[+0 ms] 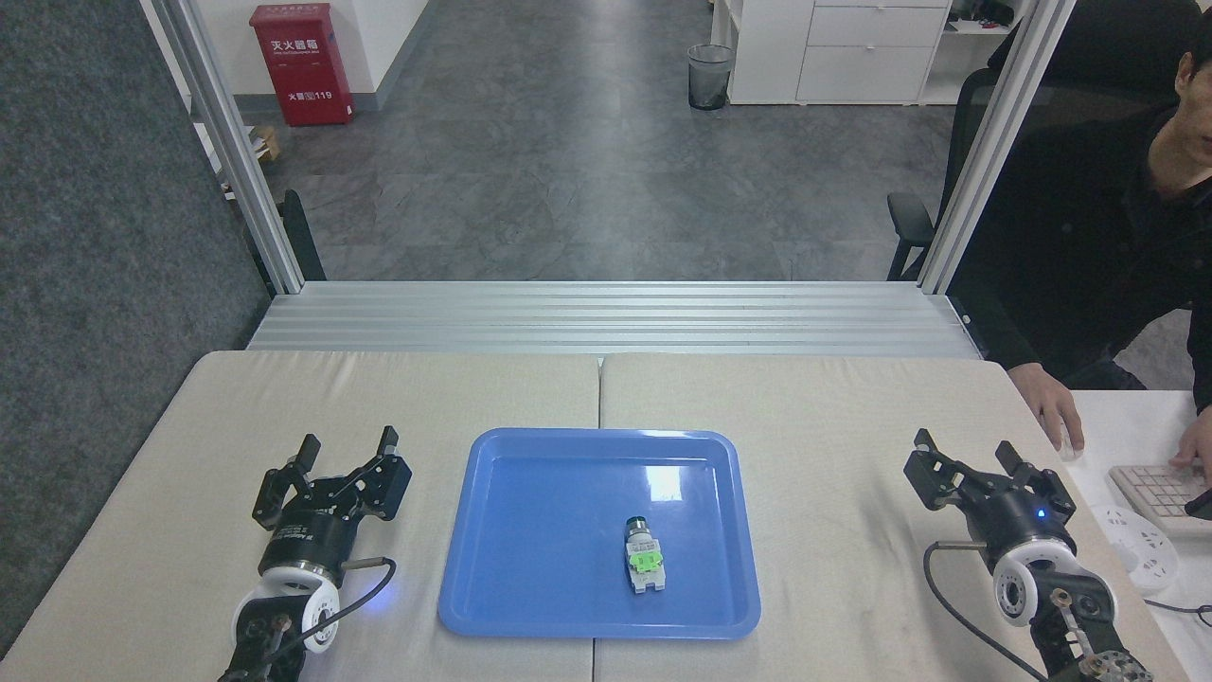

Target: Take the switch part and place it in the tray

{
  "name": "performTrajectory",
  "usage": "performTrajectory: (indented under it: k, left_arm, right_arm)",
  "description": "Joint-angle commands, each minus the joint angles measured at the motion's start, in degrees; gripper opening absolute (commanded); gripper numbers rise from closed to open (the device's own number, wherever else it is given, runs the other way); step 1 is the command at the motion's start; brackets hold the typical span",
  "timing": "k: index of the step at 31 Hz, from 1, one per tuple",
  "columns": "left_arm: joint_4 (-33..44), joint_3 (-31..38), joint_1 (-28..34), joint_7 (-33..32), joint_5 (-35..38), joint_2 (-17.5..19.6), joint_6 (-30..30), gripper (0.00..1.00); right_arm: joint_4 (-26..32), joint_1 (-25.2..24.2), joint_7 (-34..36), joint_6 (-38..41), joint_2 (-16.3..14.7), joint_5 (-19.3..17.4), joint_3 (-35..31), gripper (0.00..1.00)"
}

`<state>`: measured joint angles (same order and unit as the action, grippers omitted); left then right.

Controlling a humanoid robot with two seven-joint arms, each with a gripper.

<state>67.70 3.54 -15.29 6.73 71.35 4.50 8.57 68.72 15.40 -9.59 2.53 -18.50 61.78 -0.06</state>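
The switch part [644, 559], a small white block with a bright green middle and a silver-black end, lies inside the blue tray [530, 606], right of its middle and toward the front. My left gripper [347, 445] stands open over the table left of the tray, nothing between its fingers. Far to the right of the tray, near the table's right edge, my right gripper [962, 450] is open and holds nothing.
A person in dark clothes sits at the right, one hand [1051, 407] resting at the table's right edge, the other on a keyboard [1160, 493]. An aluminium rail [606, 317] borders the table's far edge. A seam [598, 388] splits the two beige pads.
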Motion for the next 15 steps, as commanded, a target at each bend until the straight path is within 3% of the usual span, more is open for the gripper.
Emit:
performTrajectory:
  k: [1,15]
  left_arm:
    - [-0.64,0.06,-0.09,0.03,0.02,-0.02,-0.04,1.0]
    - [-0.81,-0.03,-0.09,-0.05,0.02,-0.11,-0.04,1.0]
  right_arm:
    - [-0.52,-0.28,0.01,0.2,-1.54,-0.16,-1.61,0.98]
    - [-0.52,-0.28,-0.07,0.2,-1.45,-0.16,-1.35,0.98]
